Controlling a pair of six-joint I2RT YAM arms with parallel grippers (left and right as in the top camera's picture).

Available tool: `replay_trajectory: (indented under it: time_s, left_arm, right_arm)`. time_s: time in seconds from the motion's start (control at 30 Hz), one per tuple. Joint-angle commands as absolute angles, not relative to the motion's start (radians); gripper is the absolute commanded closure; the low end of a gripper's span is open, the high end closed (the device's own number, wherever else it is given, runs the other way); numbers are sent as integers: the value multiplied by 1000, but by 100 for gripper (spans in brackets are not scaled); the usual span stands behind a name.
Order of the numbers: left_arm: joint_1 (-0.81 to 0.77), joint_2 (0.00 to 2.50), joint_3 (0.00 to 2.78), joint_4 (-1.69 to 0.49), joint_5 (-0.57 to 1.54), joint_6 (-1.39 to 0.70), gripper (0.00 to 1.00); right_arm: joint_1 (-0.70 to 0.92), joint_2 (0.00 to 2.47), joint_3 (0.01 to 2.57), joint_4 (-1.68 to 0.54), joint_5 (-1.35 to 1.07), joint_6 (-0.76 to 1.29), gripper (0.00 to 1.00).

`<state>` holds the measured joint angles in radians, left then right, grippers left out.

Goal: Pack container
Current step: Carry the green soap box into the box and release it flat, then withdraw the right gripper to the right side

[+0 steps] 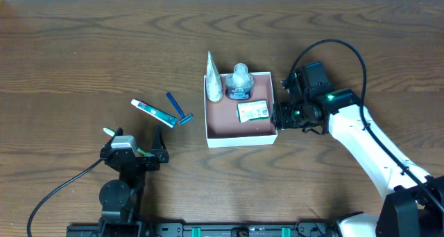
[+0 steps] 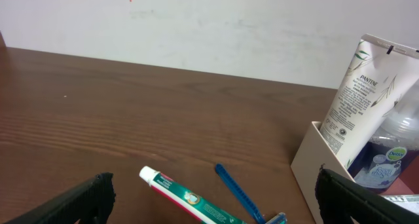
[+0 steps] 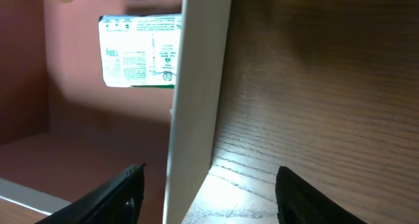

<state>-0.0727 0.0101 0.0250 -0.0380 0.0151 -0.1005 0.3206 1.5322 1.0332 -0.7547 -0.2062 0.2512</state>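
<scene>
The container (image 1: pixel 225 120), a shallow white-walled box with a reddish-brown floor, sits mid-table. It holds a white Pantene tube (image 1: pixel 213 81), a clear bottle (image 1: pixel 239 82) and a green-and-white packet (image 1: pixel 252 111). My right gripper (image 1: pixel 277 116) is open and straddles the container's right wall (image 3: pixel 196 86), one finger inside and one outside (image 3: pixel 206 191). A toothpaste tube (image 1: pixel 154 112) and a blue razor (image 1: pixel 179 109) lie on the table left of the container. My left gripper (image 1: pixel 139 152) is open and empty near the front edge, facing them (image 2: pixel 213 198).
In the left wrist view the toothpaste (image 2: pixel 190 198) and razor (image 2: pixel 242 194) lie just ahead of the fingers, with the container wall (image 2: pixel 314 155) and Pantene tube (image 2: pixel 357 99) at right. A small green item (image 1: pixel 109 132) lies by the left gripper.
</scene>
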Motion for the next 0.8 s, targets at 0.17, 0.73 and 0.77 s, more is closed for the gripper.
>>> replay_trajectory:
  time_s: [0.17, 0.73, 0.77]
  left_arm:
    - [-68, 4, 4, -74, -12, -87, 2]
    - [-68, 4, 4, -74, -12, -87, 2]
    - [-68, 4, 4, -74, -12, -87, 2]
  right_arm:
    - [379, 1518, 1030, -783, -128, 258, 35]
    - [394, 1518, 1030, -870, -112, 273, 36]
    - [394, 1518, 1030, -872, -112, 273, 36]
